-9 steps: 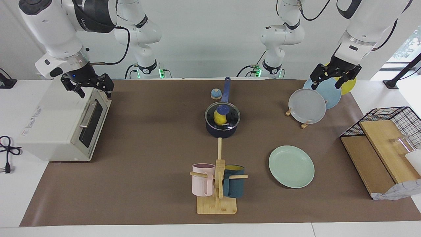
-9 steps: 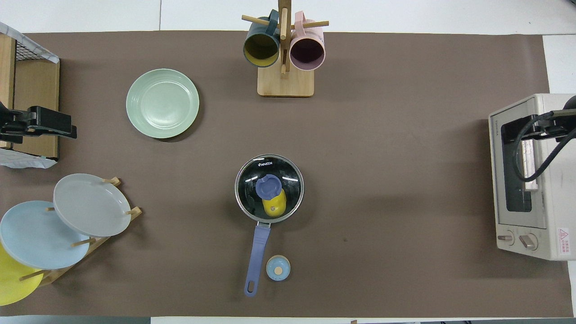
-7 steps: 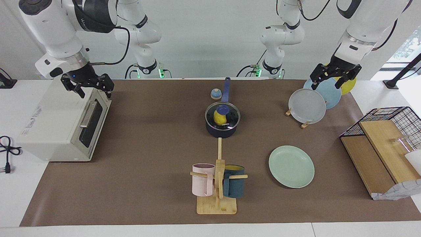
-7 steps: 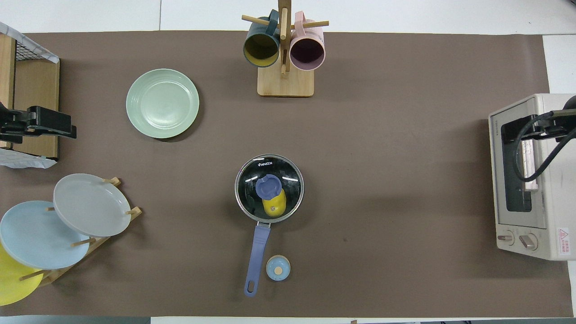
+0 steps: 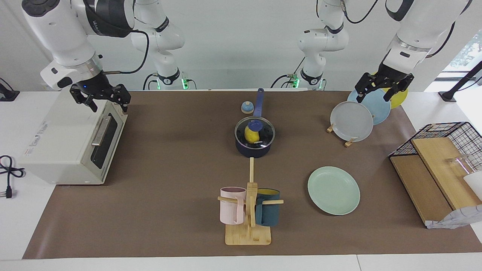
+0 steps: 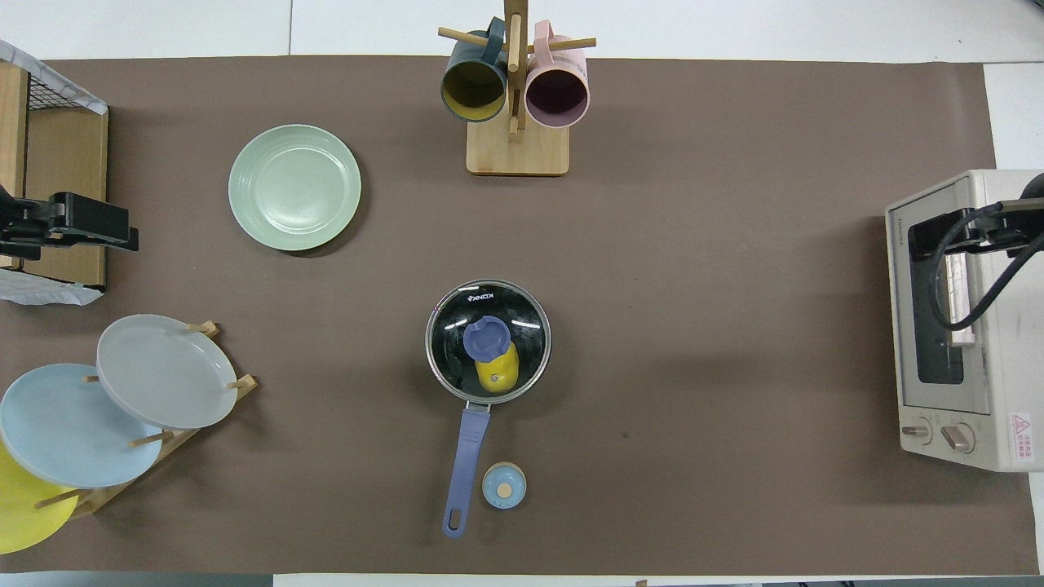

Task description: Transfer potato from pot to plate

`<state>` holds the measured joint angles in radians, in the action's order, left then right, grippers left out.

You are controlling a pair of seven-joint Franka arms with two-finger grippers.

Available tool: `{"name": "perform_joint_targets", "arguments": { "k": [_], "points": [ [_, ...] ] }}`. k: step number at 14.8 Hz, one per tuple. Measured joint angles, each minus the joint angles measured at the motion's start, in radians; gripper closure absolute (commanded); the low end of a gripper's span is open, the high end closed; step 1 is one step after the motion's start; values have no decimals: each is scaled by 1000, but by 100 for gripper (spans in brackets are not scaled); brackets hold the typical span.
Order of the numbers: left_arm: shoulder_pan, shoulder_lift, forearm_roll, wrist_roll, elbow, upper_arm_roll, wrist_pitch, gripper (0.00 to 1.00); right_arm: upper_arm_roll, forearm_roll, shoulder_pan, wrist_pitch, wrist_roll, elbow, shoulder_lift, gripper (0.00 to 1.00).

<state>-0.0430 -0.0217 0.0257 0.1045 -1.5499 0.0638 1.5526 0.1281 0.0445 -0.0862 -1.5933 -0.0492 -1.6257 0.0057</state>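
In the facing view, the potato point(image 5: 250, 134) lay inside the pot point(image 5: 255, 144) under a glass lid point(image 5: 263, 132), at the middle of the counter point(image 5: 173, 158). The plate point(image 5: 333, 190) lay flat, farther from the robots than the pot, toward the left arm's end. The left gripper point(image 5: 384, 87) hung over the plate rack point(image 5: 352, 121), jaws spread and empty, its arm bent down from above. The right gripper point(image 5: 101, 98) hung over the toaster oven point(image 5: 64, 141), jaws likewise spread, holding nothing. Writing on the oven's top was too small to read.

In the overhead view, the lid point(image 6: 457, 326) bore the word "KONKA", seen upside down, and the potato point(image 6: 497, 371) showed through the glass beside the knob point(image 6: 487, 338). The oven point(image 6: 995, 391) carried a red warning label near its dials. The mint plate point(image 6: 294, 187) lay near the mug stand point(image 6: 517, 147).
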Motion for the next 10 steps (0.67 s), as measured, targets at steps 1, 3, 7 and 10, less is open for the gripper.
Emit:
{"name": "perform_joint_targets", "arguments": {
  "k": [1, 3, 7, 10],
  "points": [
    [0, 0, 0, 0, 0, 0, 0, 0, 0, 0, 0, -2, 0, -1, 0, 0],
    [0, 0, 0, 0, 0, 0, 0, 0, -3, -6, -5, -30, 0, -5, 0, 0],
    [0, -1, 0, 0, 0, 0, 0, 0, -22, -24, -58, -33, 10, 20, 9, 0],
    [0, -1, 0, 0, 0, 0, 0, 0, -40, -35, -138, 25, 104, 143, 82, 0]
  ]
}}
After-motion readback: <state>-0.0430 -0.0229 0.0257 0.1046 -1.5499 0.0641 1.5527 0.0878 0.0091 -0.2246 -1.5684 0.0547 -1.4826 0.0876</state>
